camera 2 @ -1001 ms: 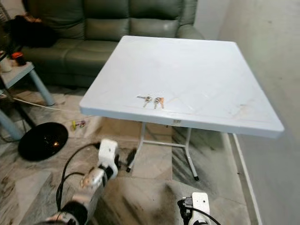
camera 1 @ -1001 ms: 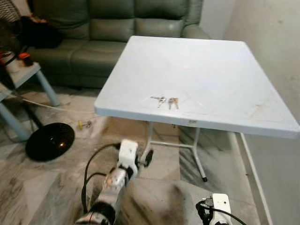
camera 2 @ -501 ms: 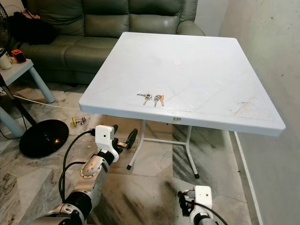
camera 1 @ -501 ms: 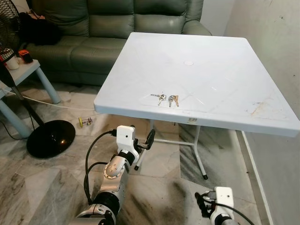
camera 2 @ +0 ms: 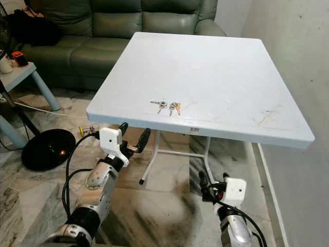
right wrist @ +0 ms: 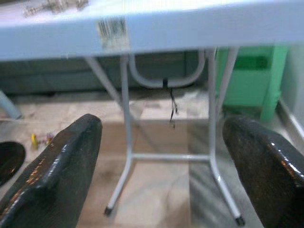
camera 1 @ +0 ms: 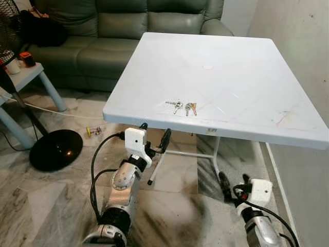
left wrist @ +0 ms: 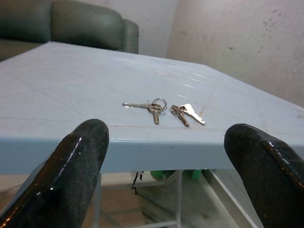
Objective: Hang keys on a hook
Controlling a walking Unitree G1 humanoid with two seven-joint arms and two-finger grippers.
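Observation:
Two small bunches of keys lie side by side near the front edge of the white table (camera 1: 247, 77): a silver bunch on a ring (camera 1: 177, 105) and a bunch with a brass key (camera 1: 190, 108). My left gripper (camera 1: 154, 135) is open just above and in front of that edge. In the left wrist view the keys (left wrist: 151, 106) lie on the tabletop beyond its two fingers (left wrist: 71, 175). My right gripper (camera 1: 234, 185) is open, in front of the table, at about the tabletop's height.
A green sofa (camera 1: 103, 31) stands behind the table and a wall (camera 1: 303, 41) runs along its right side. On the left are a fan's black base (camera 1: 55, 150) and a small side table (camera 1: 20, 77). A small yellow object (camera 1: 92, 131) lies on the marble floor.
My left gripper has risen from just below the tabletop to just above the table's front edge. The right arm has lifted and come further into view. The camera has shifted a little.

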